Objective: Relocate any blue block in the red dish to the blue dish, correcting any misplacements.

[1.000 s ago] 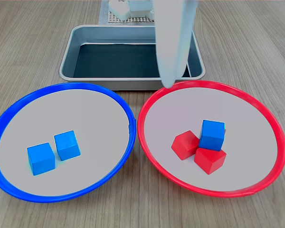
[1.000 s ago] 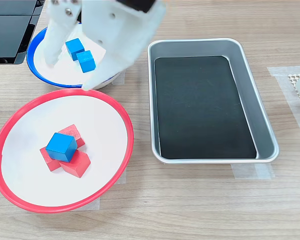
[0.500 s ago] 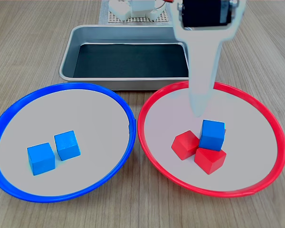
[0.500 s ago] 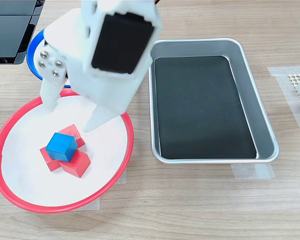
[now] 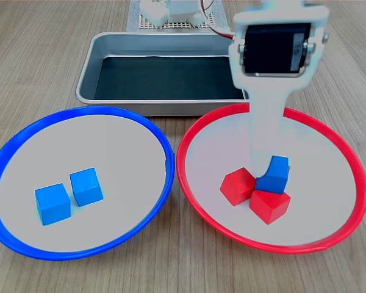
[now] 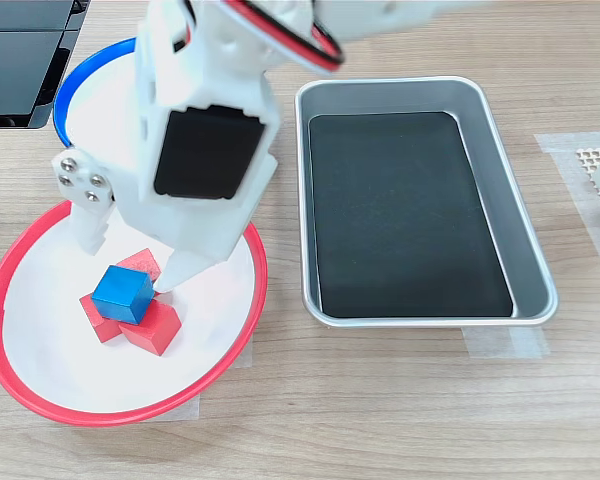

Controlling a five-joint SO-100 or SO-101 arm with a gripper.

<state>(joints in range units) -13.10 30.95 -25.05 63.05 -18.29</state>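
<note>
In the first exterior view, L to R: the blue dish, a big round shallow dish w/ pale grey inside and bright blue rim, sits on the wood table and holds two blue cubes side by side, just about touching. Behind and between the dishes is a rectangular metal tray w/ a dark liner. To the right, nearly touching the blue dish, is the red dish, same shape, red rim. In it the blue block, a small bright blue plastic cube w/ sharp edges, rests tilted on top of three red cubes, same size as them.

The white claw is down over the block w/ jaws spread wide: in the second exterior view one finger tip hangs at the block's upper left, apart from it, the other sits at its right edge, just beside or touching, can't tell which. Nothing gripped. In the first exterior view one white finger comes straight down, covering the block's left part
</note>
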